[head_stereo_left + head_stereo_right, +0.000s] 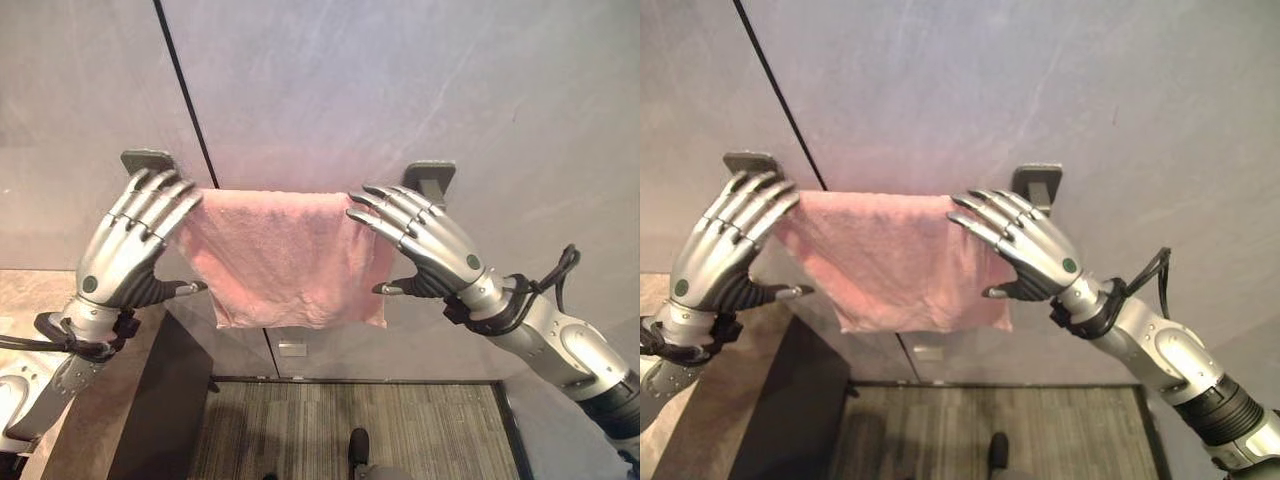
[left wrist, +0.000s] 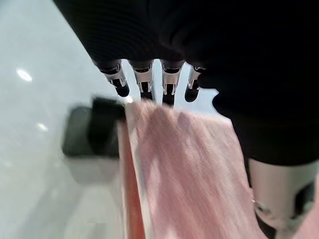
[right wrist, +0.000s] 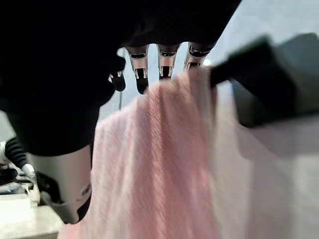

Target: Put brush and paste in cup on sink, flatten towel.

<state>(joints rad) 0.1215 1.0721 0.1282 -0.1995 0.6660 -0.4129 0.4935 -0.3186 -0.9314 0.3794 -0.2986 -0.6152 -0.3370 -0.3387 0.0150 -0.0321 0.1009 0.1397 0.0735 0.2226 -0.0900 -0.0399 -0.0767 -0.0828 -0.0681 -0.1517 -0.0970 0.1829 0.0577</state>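
On wall, left eye view: pink towel (image 1: 285, 258) hung over a rail between two dark brackets, the left bracket (image 1: 148, 160) and the right bracket (image 1: 430, 178); its lower edge was uneven.
Left hand (image 1: 125, 250): fingers were straight and spread, tips at the towel's left top corner; thumb stuck out below, apart from the cloth. Nothing was gripped.
Right hand (image 1: 430, 245): fingers were straight, laid over the towel's right top edge; thumb stood free beneath. Nothing was gripped.
Right eye view: same layout; towel hung between both hands, and a striped floor (image 1: 990, 420) lay below.
Left wrist view: fingertips (image 2: 145, 85) were extended in a row at the towel's upper edge, beside the left bracket.
Right wrist view: fingertips (image 3: 165, 69) were extended at the towel's top, next to the right bracket.
Brush, paste, cup, sink: their places could not be told.
Step in hand: flattening the towel, judged from the two open hands at its top corners.
Next move: probably calls for drawing the corners outward along the rail, then smoothing the cloth downward so the hem hangs level.
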